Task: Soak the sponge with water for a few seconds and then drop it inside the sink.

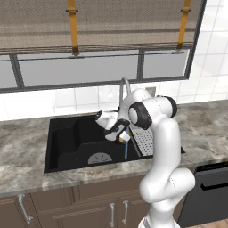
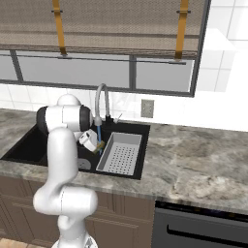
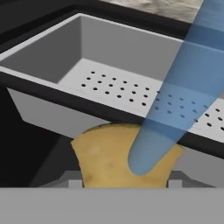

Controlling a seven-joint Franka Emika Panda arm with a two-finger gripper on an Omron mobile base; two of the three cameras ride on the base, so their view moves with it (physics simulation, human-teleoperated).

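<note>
1. Hand view: the sponge point(image 3: 118, 157) is seen clamped between the two fingers, whose grey tips point(image 3: 75, 183) show just at its lower corners; the gripper point(image 3: 124, 181) is closed on it.
2. The blue water point(image 3: 175, 100) is seen slanting across the hand view from the upper right, and its rounded end lies over the face of the sponge.
3. Behind the sponge, the grey perforated drainer tray point(image 3: 105, 57) is seen, with its near wall close to the sponge and rows of small holes in its floor.
4. In the left base view, the gripper point(image 1: 123, 137) is held over the sink point(image 1: 67, 142), near its right side, with the sponge point(image 1: 123, 139) at its tip.
5. The water point(image 1: 126, 149) is seen there as a thin blue line running down from the sponge toward the basin floor, just right of the round grey drain point(image 1: 99, 158).
6. In the right base view, the water point(image 2: 99, 133) is seen falling from the curved faucet point(image 2: 100, 99) onto the sponge point(image 2: 100, 144), which is held just left of the drainer tray point(image 2: 121, 155).
7. The sink point(image 2: 24, 145) is set into a marbled grey counter point(image 2: 193, 160) below a window.
</note>
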